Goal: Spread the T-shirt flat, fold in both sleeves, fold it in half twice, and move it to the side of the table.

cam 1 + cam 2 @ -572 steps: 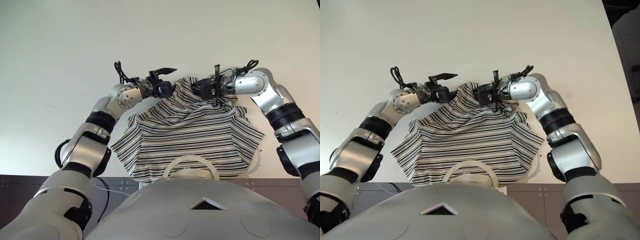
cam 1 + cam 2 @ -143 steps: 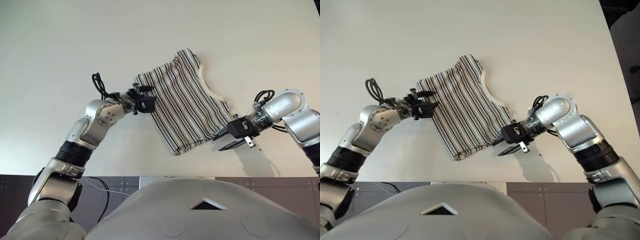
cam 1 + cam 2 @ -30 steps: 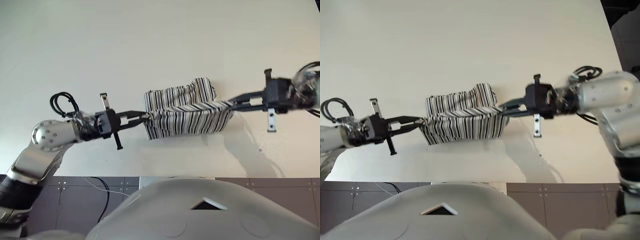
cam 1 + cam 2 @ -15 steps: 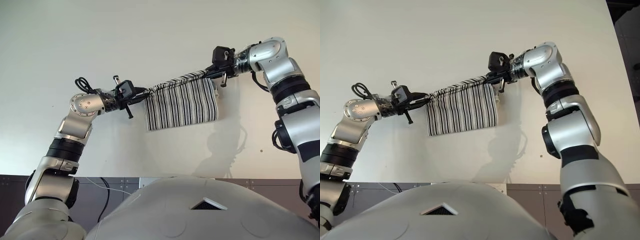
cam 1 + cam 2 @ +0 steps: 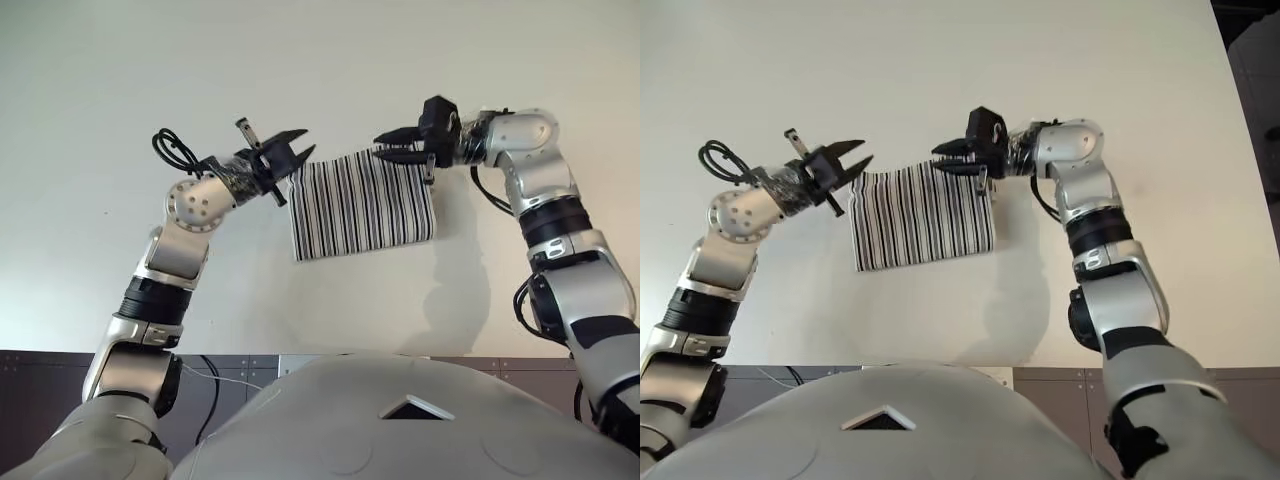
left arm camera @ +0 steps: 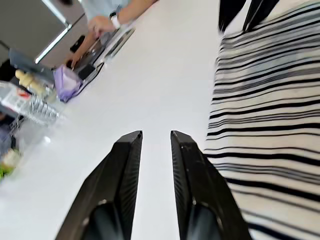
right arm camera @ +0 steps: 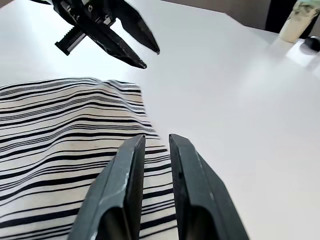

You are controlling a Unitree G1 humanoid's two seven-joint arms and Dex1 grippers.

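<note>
The striped T-shirt (image 5: 362, 203) lies folded into a small rectangle on the white table (image 5: 320, 60). My left gripper (image 5: 300, 142) hovers open just off the shirt's far left corner, nothing between its fingers. Open as well, my right gripper (image 5: 380, 146) is at the far right corner, its tips right over the shirt's edge. In the left wrist view the stripes (image 6: 270, 100) run beside the fingers (image 6: 125, 165), apart from them. The right wrist view looks down on the shirt (image 7: 65, 130) under the fingers (image 7: 187, 170), with the left gripper (image 7: 145, 55) across from it.
White tabletop spreads all around the shirt, with wide room to either side. A pale bottle (image 7: 300, 17) stands at a far table corner. Clutter, including a purple cloth (image 6: 67, 80), sits along the table's far edge. The table's near edge (image 5: 300, 352) runs below the shirt.
Half a second ago both grippers were shut on the shirt's top corners. Now both have let go and opened, drawn slightly back, and the shirt rests flat in the same place.
</note>
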